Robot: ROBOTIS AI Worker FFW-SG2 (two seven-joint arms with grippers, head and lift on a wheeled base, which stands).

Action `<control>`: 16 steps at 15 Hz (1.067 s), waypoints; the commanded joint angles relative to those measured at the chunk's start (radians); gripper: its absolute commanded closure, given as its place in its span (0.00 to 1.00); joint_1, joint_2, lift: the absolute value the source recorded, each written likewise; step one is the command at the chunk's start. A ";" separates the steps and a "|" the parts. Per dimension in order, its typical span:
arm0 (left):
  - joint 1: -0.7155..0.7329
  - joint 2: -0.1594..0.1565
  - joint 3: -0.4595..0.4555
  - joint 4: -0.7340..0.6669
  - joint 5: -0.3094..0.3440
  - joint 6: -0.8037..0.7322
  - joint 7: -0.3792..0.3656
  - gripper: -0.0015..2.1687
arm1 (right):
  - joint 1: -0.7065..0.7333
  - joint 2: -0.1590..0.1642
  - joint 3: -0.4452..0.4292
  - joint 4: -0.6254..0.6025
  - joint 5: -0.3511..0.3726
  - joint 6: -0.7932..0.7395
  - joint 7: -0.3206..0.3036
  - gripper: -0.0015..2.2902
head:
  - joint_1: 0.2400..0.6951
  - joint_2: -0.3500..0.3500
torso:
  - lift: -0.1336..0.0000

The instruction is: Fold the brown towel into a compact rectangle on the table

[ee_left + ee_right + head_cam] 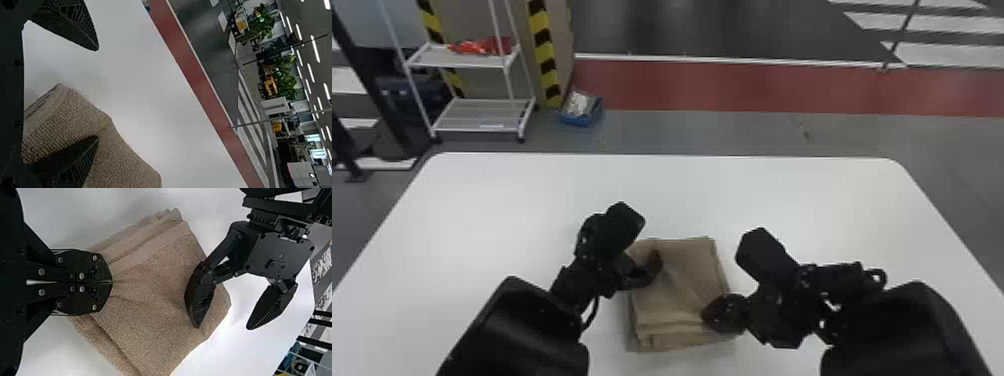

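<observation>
My left gripper [643,255] is over the left far part of the brown towel [682,280], which lies folded in a layered, roughly rectangular stack. In the left wrist view the left gripper [98,94] has its fingers wide apart, one over the towel [129,162] and the other over bare table. My right gripper [708,316] is at the towel's right near part. Seen from the right wrist, the right gripper [111,282] is closed, with creases in the towel [148,317] running out from its tips.
The white table [532,200] extends around the towel on all sides. Beyond its far edge stand a white shelf cart [482,112] and a blue bin [582,117] on the floor.
</observation>
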 commanded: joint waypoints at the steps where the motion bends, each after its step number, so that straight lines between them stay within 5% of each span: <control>1: -0.012 0.000 0.013 0.023 0.000 -0.020 -0.003 0.04 | 0.006 0.000 -0.006 0.004 0.000 -0.009 0.000 0.86 | 1.00 0.43 | 0.07; 5: 0.010 0.006 0.041 0.005 0.000 -0.023 -0.059 0.04 | 0.010 0.001 -0.064 -0.005 -0.058 -0.028 0.002 0.86 | 1.00 0.44 | 0.07; 7: 0.033 0.009 0.047 -0.032 0.000 -0.023 -0.075 0.04 | 0.010 0.005 -0.119 -0.063 -0.163 0.003 0.011 0.86 | 1.00 0.44 | 0.07; 9: 0.048 0.009 0.053 -0.055 0.000 -0.023 -0.091 0.04 | -0.013 0.043 -0.179 -0.104 -0.233 0.049 0.002 0.86 | 1.00 0.43 | 0.07; 12: 0.054 0.009 0.048 -0.061 0.000 -0.045 -0.097 0.04 | -0.049 0.064 -0.171 -0.088 -0.272 0.101 -0.144 0.86 | 1.00 0.42 | 0.07; 16: 0.071 0.011 0.052 -0.063 0.000 -0.069 -0.118 0.04 | -0.152 0.093 -0.085 0.124 -0.242 0.098 -0.294 0.86 | 1.00 0.41 | 0.07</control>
